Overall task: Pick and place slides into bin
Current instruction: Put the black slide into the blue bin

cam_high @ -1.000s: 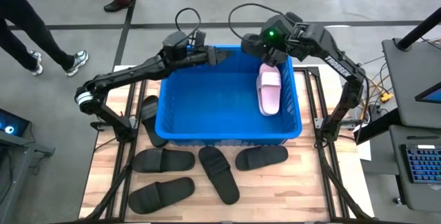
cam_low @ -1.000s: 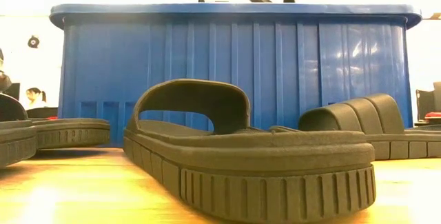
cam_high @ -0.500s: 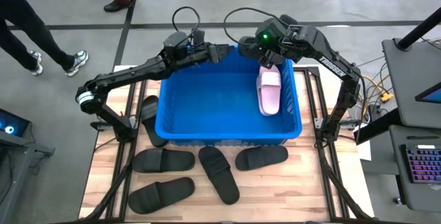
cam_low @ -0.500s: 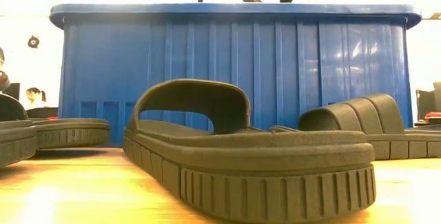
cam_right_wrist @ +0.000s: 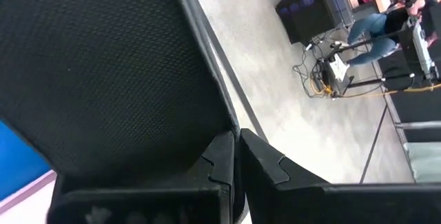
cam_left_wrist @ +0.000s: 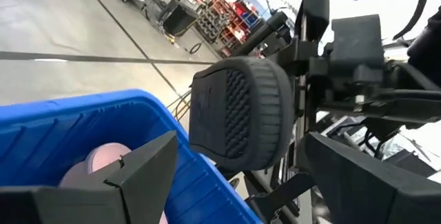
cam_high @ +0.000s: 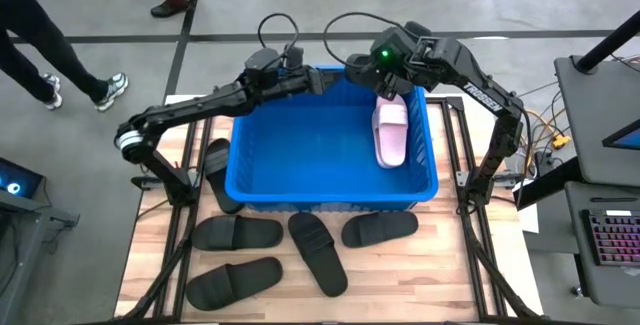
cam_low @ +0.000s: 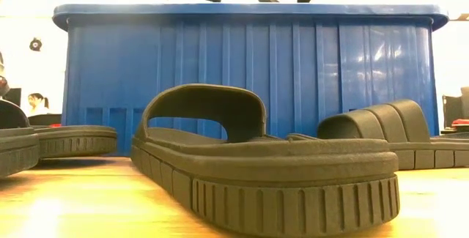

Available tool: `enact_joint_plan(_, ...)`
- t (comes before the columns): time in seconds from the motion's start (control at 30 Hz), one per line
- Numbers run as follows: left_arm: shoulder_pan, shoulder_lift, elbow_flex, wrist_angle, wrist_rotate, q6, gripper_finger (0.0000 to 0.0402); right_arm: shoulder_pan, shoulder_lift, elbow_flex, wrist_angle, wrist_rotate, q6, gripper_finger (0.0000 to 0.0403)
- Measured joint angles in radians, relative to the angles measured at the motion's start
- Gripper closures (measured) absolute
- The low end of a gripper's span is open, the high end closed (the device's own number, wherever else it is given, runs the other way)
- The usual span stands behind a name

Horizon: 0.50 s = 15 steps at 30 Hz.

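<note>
I see my left gripper (cam_high: 322, 78), fingers apart, has crept right toward the matte black rubber slide (cam_left_wrist: 241, 114) clamped in my right gripper (cam_high: 362, 68) over the bright blue ribbed plastic bin (cam_high: 300, 190); a handover looks near.

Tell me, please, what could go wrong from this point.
1. The right gripper is shut on a black slide right at the far rim of the bin; released there, it may drop outside.
2. The left gripper hangs open very close to that slide, so the two arms could bump.
</note>
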<state>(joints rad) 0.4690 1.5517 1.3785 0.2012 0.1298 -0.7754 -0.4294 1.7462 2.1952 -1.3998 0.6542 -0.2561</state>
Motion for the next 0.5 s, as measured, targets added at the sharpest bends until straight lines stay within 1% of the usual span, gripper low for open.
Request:
enact_joint_plan(0.13, 0.000, 0.017, 0.000, 0.002, 0.002, -0.003, 0.0100, 0.005, 0.000, 0.000, 0.000, -0.002, -0.050, 0.0394)
enact_joint_plan(0.3, 0.000, 0.024, 0.000, 0.013, 0.003, -0.004, 0.0100, 0.013, 0.000, 0.000, -0.001, -0.002, -0.075, 0.0394)
enact_joint_plan(0.5, -0.014, 0.024, 0.000, 0.083, 0.009, -0.004, 0.0100, 0.012, 0.005, -0.006, 0.000, -0.004, -0.119, 0.0394)
